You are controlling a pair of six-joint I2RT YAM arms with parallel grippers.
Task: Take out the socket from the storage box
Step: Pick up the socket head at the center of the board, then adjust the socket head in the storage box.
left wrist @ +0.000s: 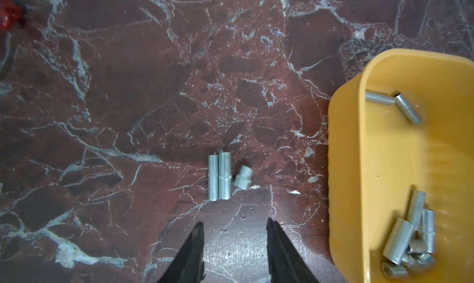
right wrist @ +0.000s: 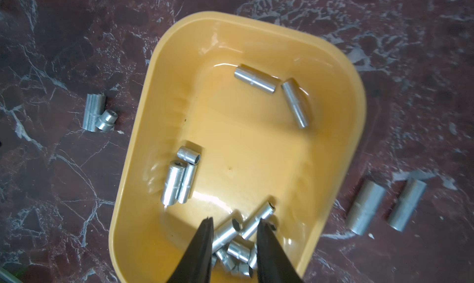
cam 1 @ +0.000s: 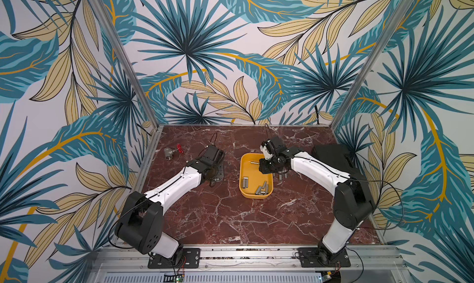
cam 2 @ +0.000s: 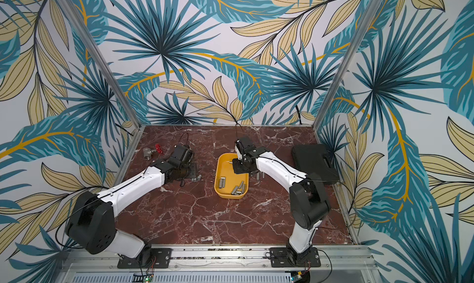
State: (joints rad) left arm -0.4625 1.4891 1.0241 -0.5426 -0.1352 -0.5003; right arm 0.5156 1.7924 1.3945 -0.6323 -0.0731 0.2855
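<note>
The yellow storage box [cam 1: 241, 176] [cam 2: 217, 178] lies mid-table and holds several silver sockets [cam 1: 263, 189]. In the right wrist view my right gripper [right wrist: 234, 220] hangs open over the box [right wrist: 256, 140], its fingertips to either side of a heap of sockets [right wrist: 238, 243] below them; I see no grip on any. A pair [right wrist: 179, 181] and three more [right wrist: 272, 87] lie elsewhere in the box. My left gripper [left wrist: 234, 224] is open over bare table beside the box [left wrist: 346, 166], just short of three sockets [left wrist: 219, 178] lying on the marble.
Two more sockets [right wrist: 365, 210] [cam 1: 280, 175] lie on the table on the box's right side. A black hard-shell case [cam 1: 333, 158] sits at the far right. A metal valve with a red handle [cam 1: 173, 152] stands at the far left. Walls enclose the table on three sides.
</note>
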